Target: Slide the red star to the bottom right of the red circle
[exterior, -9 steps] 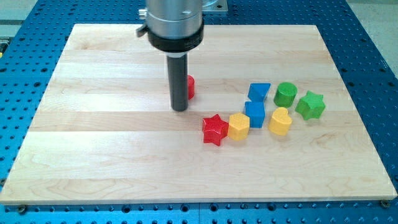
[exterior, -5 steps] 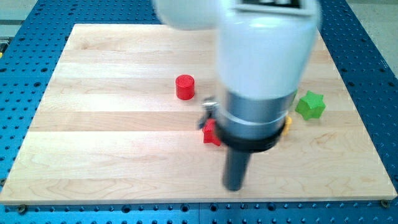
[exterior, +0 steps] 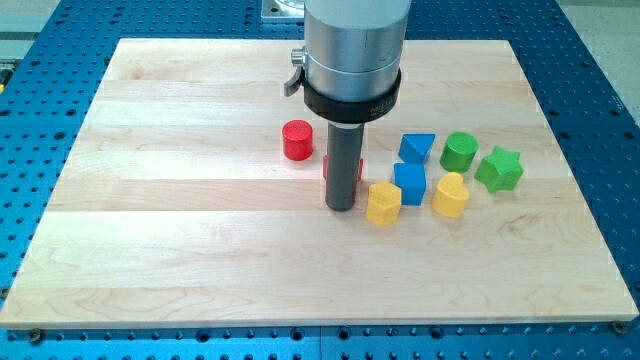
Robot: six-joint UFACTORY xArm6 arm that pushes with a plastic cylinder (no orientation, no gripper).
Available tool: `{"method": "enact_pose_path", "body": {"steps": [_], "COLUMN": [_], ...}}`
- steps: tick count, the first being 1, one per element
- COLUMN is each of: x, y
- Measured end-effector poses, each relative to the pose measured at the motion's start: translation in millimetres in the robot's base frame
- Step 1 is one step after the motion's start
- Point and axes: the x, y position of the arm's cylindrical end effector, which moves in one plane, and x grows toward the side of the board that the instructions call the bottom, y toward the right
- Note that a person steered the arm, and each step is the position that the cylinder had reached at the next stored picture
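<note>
The red circle (exterior: 297, 140) stands left of the board's middle. The red star (exterior: 359, 166) is mostly hidden behind my rod; only thin red slivers show on both sides of the rod, to the lower right of the red circle. My tip (exterior: 341, 207) rests on the board just below the star, left of the yellow hexagon (exterior: 383, 203). I cannot tell whether the tip touches the star.
To the right of the rod lie a blue triangle-like block (exterior: 416, 148), a blue cube (exterior: 409, 183), a yellow heart-like block (exterior: 450, 195), a green cylinder (exterior: 459, 152) and a green star (exterior: 499, 169). The wooden board (exterior: 180, 240) lies on a blue perforated table.
The rod swung from beside the red circle down past the blocks and back up. The red star moved up and slightly left, away from the yellow hexagon, closer to the red circle.
</note>
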Motion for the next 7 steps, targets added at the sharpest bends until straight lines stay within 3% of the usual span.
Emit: {"method": "enact_pose_path", "body": {"steps": [2, 3, 7], "x": [7.5, 33.6, 18.8], "y": [-50.4, -20.0, 4.9]}}
